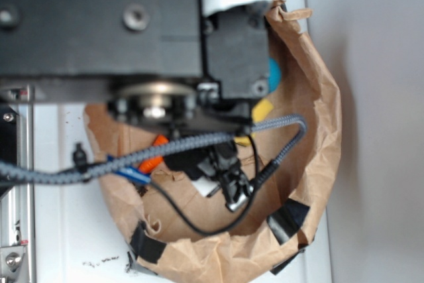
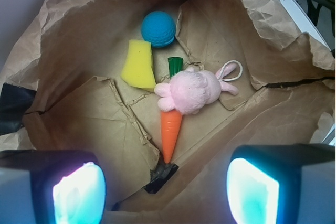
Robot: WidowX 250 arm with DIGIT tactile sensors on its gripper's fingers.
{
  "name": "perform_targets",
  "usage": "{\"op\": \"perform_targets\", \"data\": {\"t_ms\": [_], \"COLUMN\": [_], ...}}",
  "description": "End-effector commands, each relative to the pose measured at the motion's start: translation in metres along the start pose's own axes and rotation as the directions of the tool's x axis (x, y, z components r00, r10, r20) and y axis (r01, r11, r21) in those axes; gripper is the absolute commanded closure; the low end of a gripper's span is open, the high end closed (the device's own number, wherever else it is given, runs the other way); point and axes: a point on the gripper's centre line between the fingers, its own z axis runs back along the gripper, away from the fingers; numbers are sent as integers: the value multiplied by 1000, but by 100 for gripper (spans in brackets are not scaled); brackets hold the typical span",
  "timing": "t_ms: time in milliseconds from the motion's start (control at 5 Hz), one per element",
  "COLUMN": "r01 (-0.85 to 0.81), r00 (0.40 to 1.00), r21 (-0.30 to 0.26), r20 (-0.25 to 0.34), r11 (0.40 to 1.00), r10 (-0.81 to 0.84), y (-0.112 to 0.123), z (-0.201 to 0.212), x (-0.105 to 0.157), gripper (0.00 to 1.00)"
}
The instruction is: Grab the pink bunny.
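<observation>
Both fingertips (image 2: pixel 79 195) hang apart above the pink bunny (image 2: pixel 191 92), seemingly clear.

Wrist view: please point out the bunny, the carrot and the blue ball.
bunny (image 2: pixel 190 92), wrist view, on its fluffy body.
carrot (image 2: pixel 170 132), wrist view, on its orange part below the bunny.
blue ball (image 2: pixel 158 29), wrist view, on its middle.

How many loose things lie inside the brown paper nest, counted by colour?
Pink: 1, the pink bunny
Orange with green top: 1, the carrot
Yellow: 1, the sponge
Blue: 1, the ball
Total: 4
</observation>
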Motion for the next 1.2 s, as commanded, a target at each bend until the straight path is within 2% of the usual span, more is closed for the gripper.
{"op": "perform_targets", "data": {"t_ms": [0, 200, 600, 800, 1000], "r01": [-276, -390, -383, -392, -392], "r00": [960, 918, 915, 912, 912], "r21": [-87, -86, -71, -21, -21], "r20": [14, 35, 103, 121, 121], "r11": [957, 917, 921, 920, 920], "r10": [278, 394, 389, 391, 391], "y": [8, 12, 25, 30, 30], "z": [-28, -47, -81, -100, -100], "x": [46, 57, 66, 75, 75], "gripper": [0, 0, 0, 0, 0]}}
